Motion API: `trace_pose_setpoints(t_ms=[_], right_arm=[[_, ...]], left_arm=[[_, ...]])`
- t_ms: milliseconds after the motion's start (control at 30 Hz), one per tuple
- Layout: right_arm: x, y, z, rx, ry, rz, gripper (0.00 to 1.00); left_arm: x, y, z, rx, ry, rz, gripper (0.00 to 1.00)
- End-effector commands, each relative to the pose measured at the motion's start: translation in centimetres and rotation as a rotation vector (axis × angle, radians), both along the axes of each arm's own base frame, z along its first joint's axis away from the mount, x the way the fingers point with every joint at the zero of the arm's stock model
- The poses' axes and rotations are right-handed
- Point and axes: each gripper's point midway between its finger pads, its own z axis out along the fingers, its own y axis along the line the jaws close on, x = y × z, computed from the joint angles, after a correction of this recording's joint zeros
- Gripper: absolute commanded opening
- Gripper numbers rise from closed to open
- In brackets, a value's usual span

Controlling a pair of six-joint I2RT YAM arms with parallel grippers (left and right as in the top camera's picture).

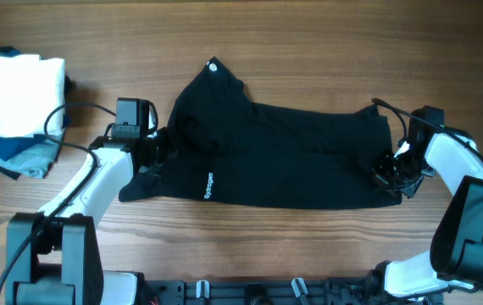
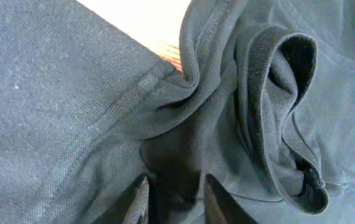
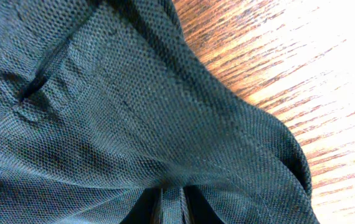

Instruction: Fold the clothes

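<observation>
From overhead, the black garment [image 1: 284, 157] lies spread across the middle of the wooden table [image 1: 309, 246], its long side running left to right. Its white round logo [image 1: 213, 63] sits on the far left corner, and a small white printed mark [image 1: 208, 185] shows near the near edge. My left gripper [image 1: 157, 157] is at the garment's left edge and my right gripper [image 1: 391, 172] at its right edge, both touching the fabric. Far to the left, well apart from the garment, a white folded cloth [image 1: 13, 85] rests on blue folded garments [image 1: 17, 154].

In my left wrist view, my two fingers [image 2: 139, 202] stand fairly narrow at the bottom, with dark fabric gathered between them and creases running up from the pinch. A ribbed hem curls over in a loop on the right. A sliver of bright table shows at the top.

In my right wrist view, my fingers [image 3: 145, 208] are close together, pinching a thin fold of the mesh-textured fabric. The cloth fills the left of the view; wood grain shows at the right.
</observation>
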Motion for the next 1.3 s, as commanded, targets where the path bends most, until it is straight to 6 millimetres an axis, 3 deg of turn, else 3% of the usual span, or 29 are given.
trace_pose_setpoints(t_ms=[0,67,133,300,400,467,567,700,767,800,867,900,1000,1100,1167,1267], right_arm=[[-0.2,-0.7,-0.2,-0.043,0.007,0.004,0.11],[-0.2,-0.8,-0.2,-0.043,0.007,0.004,0.11],[-0.3,-0.7,-0.2,-0.042,0.012,0.004,0.11],[-0.6,-1.1,-0.2,-0.068,0.030,-0.022,0.11],[-0.8,-1.2,-0.2,-0.075,0.035,-0.023,0.11],[-1.6,-2.4,-0.2,-0.150,0.080,-0.060,0.11],[-2.7,-3.3,0.0,-0.208,0.127,-0.076,0.11],[-3.0,-3.6,0.1,-0.231,0.141,-0.113,0.10],[-2.5,-3.5,0.2,-0.219,0.125,-0.094,0.09],[-2.4,-3.5,0.6,-0.217,0.123,-0.095,0.09],[-0.8,-3.6,2.3,-0.213,0.059,-0.077,0.11],[0.8,-3.5,3.9,-0.195,-0.016,-0.051,0.15],[3.1,-2.6,6.6,-0.145,-0.159,0.019,0.23],[3.3,-1.9,6.5,-0.101,-0.174,0.061,0.29],[3.5,-1.4,6.5,-0.076,-0.183,0.079,0.32],[3.5,-1.4,6.5,-0.072,-0.184,0.078,0.34]], left_arm=[[-1.1,-0.6,-0.6,-0.027,0.051,-0.031,0.16],[-1.9,-0.5,-0.9,-0.024,0.088,-0.030,0.04],[-2.9,0.5,-0.2,-0.024,0.117,0.001,0.04],[-4.0,5.0,4.1,-0.032,0.051,0.156,0.04],[-5.5,4.5,3.7,-0.055,0.115,0.153,0.04],[-6.5,4.6,3.4,-0.047,0.160,0.156,0.04],[-10.1,5.5,2.6,0.022,0.308,0.175,0.04],[-12.3,6.3,2.4,0.085,0.397,0.185,0.04],[-12.2,6.6,2.4,0.099,0.392,0.188,0.30],[-12.2,6.6,2.4,0.099,0.391,0.188,0.33],[-11.4,6.5,2.4,0.086,0.358,0.188,0.50],[-9.6,5.5,3.1,0.023,0.289,0.176,0.51],[-5.5,4.2,5.1,-0.074,0.125,0.147,0.47],[-2.3,2.8,6.0,-0.107,-0.008,0.092,0.43],[-1.4,1.5,5.5,-0.107,-0.026,0.045,0.49],[-1.5,-0.8,2.8,-0.107,0.045,-0.023,0.51]])
